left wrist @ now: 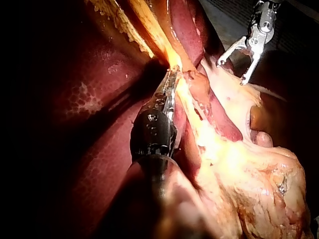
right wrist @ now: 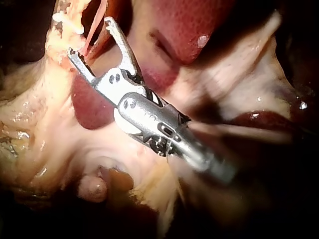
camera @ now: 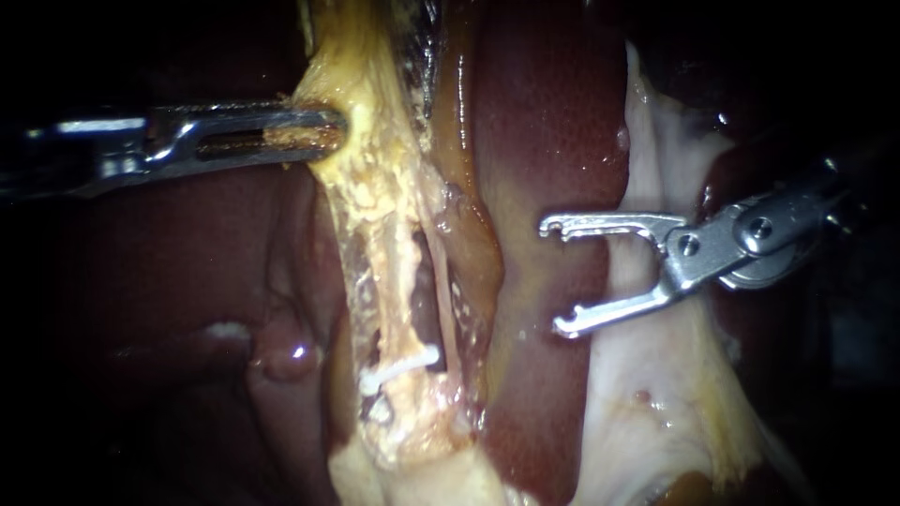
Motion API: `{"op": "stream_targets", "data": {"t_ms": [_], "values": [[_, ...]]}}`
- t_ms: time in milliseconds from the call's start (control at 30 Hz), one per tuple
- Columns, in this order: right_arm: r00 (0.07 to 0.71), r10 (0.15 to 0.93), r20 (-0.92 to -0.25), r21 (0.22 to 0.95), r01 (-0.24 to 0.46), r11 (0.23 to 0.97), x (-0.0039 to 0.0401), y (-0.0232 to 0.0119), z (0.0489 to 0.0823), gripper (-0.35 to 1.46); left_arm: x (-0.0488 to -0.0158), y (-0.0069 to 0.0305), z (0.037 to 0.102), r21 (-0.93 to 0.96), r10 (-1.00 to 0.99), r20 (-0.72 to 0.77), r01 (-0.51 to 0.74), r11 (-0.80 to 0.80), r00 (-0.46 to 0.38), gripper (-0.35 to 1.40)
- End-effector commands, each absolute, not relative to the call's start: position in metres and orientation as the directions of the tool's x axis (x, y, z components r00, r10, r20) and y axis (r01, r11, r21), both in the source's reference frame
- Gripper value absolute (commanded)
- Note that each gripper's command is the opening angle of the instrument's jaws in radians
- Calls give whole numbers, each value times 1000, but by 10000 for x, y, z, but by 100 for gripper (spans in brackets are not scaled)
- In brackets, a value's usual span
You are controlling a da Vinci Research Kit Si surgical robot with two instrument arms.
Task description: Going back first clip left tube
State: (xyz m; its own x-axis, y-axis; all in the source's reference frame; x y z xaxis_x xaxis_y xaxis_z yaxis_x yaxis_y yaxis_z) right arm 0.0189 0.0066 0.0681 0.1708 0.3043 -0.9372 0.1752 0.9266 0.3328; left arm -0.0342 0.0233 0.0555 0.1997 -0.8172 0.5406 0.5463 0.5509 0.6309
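1. Your right instrument [camera: 553, 276] hangs over the liver [camera: 553, 112] with its jaws spread wide and nothing between them, clear of every strand
2. The white clip [camera: 401, 366] sits crosswise on the left tube [camera: 392, 281], well apart from those open jaws, out ahead of their tips and lower than the lower jaw
3. Your left instrument [camera: 337, 128] has its jaws clamped on the yellow tissue band [camera: 375, 178], farther up the same strand from the clip, and by the look of it this grip holds the strand taut
4. Judged from this, the step in hand is the retreat after clipping: the clip is seated, and the jaws that would have carried it are empty and off the tube
5. The next move calls for drawing your right instrument straight back along its own shaft, with the open tips lifted off the liver under them and away from the pale tissue [camera: 656, 403] beside its wrist, while your left grip holds steady so that tube and clip do not shift
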Motion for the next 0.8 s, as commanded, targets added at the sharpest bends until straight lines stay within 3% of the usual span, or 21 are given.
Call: {"op": "stream_targets", "data": {"t_ms": [33,800], "values": [[170,304,-937,333,179,926,189,66,682,58,-342,232,556,630,-817,541,548,550,199,-35],[168,303,-938,332,184,925,189,65,683,59,-381,223,614,616,-810,541,548,566,228,-35]]}}
